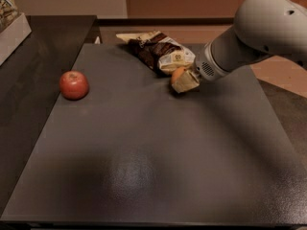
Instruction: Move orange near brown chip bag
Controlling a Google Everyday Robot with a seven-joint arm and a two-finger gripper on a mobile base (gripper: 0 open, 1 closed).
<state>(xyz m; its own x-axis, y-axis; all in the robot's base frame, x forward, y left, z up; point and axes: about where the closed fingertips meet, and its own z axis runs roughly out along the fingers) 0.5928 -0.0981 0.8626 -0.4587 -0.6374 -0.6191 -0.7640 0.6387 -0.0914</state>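
Observation:
The orange [177,74] is a small bright-orange fruit resting on the grey table top, just in front of my gripper's pale fingers. The brown chip bag [156,50] lies flat at the back of the table, dark brown with cream ends; its near end is right beside the orange, almost touching. My grey arm [259,28] comes in from the upper right.
A red apple [74,85] sits at the left of the grey table [144,166]. A darker counter [43,56] lies to the left, with a white box [9,28] at the far left edge.

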